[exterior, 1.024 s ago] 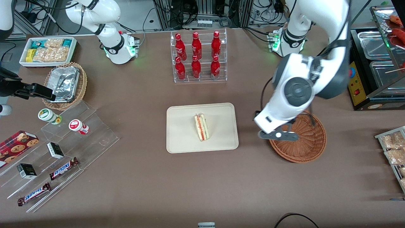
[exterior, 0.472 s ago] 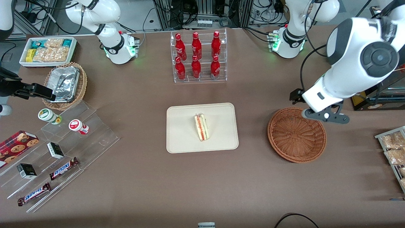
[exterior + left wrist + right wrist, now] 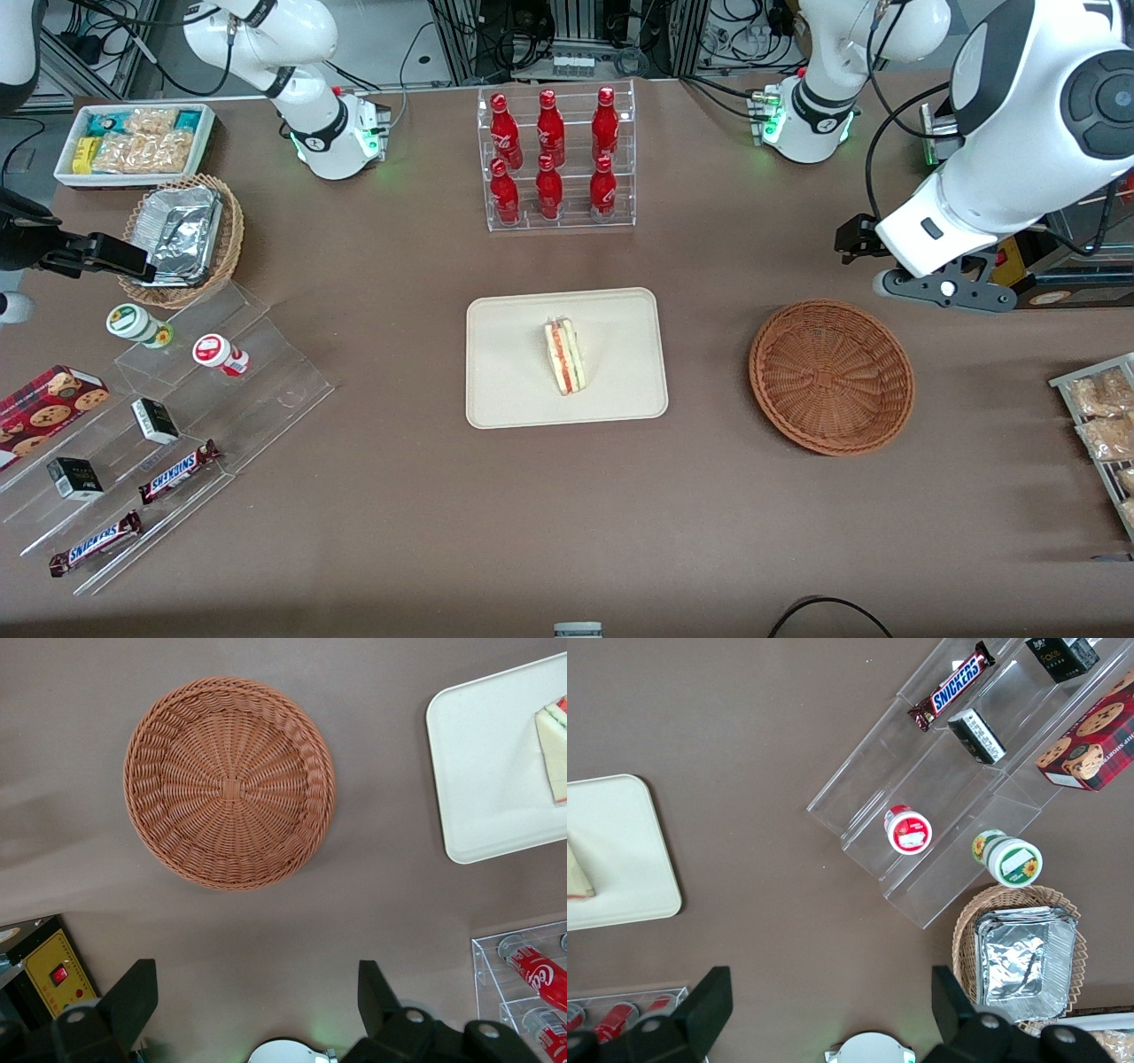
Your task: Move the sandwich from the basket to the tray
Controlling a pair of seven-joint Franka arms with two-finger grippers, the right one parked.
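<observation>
**A:** Wicker, reddish-brown: basket (image 3: 831,377). Round, shallow, nothing inside. Toward the working arm's end of the table (image 3: 354,514); on the front view's dial, at three o'clock from the tray (image 3: 505,394) and well apart from it.

**B:** Noted. Sandwich?

**A:** Sandwich (image 3: 563,356): one wedge, clear wrap, red and green layers. Lying on the tray near its middle, long edge running twelve to six o'clock.

**B:** Gripper?

**A:** Gripper (image 3: 943,291): raised above the table at about one o'clock from the basket, outside its rim. Fingers (image 3: 133,992) spread wide, nothing between them.

**B:** Status, as judged?

**A:** Transfer judged done. At most a retreat left to make.

**B:** Hazards?

**A:** Few, all from needless motion.
- Item one: a low sweep toward seven o'clock, clipping the basket's rim and sliding the light wicker across the table.
- Item two: a second descent onto the tray, nudging the wedge over the low rim.
- Item three: a swing toward three o'clock, knocking the yellow-faced control box (image 3: 992,221) just beside the gripper.

**B:** Remedy?

**A:** Height first, travel second.
</observation>
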